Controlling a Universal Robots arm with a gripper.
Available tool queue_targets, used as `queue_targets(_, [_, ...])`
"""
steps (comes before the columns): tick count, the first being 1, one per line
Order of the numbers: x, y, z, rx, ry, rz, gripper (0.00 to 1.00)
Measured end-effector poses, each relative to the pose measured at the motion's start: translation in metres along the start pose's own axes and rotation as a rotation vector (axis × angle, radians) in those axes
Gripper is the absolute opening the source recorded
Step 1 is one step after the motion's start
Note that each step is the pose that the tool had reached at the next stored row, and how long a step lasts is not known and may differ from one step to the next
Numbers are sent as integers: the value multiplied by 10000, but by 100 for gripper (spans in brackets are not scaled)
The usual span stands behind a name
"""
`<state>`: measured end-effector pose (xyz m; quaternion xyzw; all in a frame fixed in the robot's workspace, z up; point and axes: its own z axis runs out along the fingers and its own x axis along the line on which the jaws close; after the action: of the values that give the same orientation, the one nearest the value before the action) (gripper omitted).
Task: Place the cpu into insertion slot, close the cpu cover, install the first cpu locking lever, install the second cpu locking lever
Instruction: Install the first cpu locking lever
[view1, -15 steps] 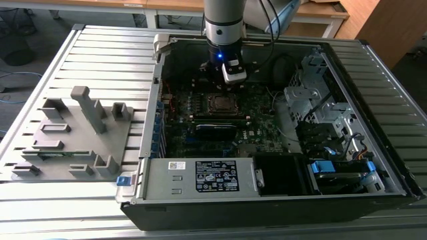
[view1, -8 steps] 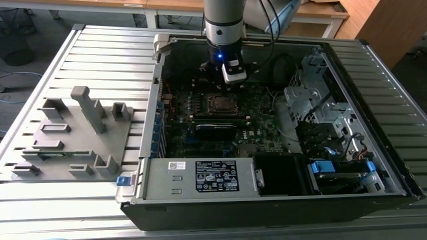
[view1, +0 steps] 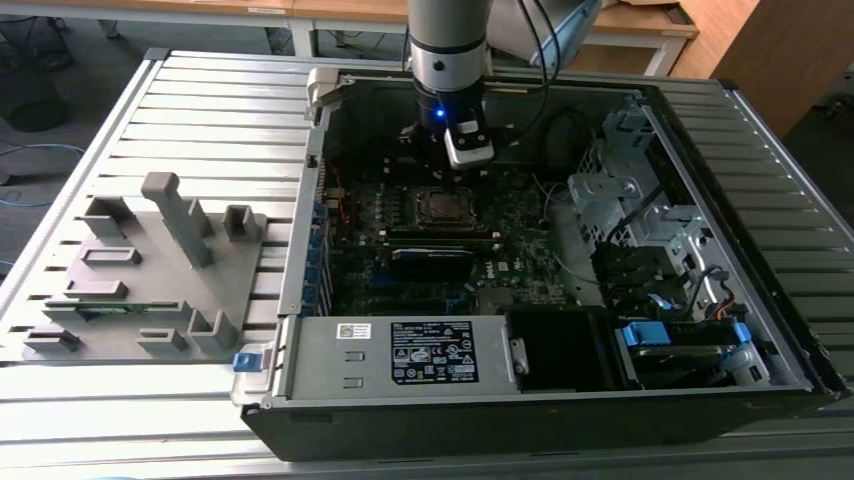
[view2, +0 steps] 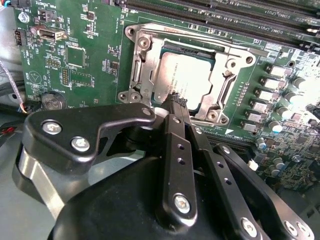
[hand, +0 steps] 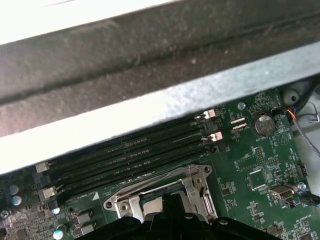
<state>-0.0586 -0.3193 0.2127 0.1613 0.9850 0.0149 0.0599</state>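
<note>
- Cpu: seated flat in the insertion slot, top lettering illegible.
- Cpu cover: closed over the cpu's edges.
- Gripper: fingers together, tips at the slot's edge.

Robotics lab / test cell, not a home or shop. Open PC case lies on its side on a ribbed metal counter, motherboard exposed, industrial arm reaching down into it. Grey fixture block with slots and upright posts sits beside the case at the exterior view's left, looks like a custom parts holder. Wooden desks along the back, cables on the floor at the exterior view's left. Both wrist views look onto the green board with RAM slots: assembly bench setup.
</note>
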Motion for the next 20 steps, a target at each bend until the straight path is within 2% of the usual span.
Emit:
queue_targets(3, [0, -1, 0, 6, 1, -4, 11])
queue_targets(4, [0, 0, 5, 20, 52, -6, 11])
queue_targets(5, [-1, -1, 9, 60, 165, -5, 11])
queue_targets(7, [-2, 0, 19, 149, 432, -5, 11])
queue_targets(8, [-3, 0, 21, 182, 530, -5, 11])
queue_targets(11, [-3, 0, 21, 199, 573, -5, 11])
queue_targets(13, [-23, 7, 25, 196, 576, -6, 11])
queue_targets(16, [-94, 31, 36, 192, 579, -50, 11])
queue_targets(20, [-106, 27, 41, 172, 589, -319, 11])
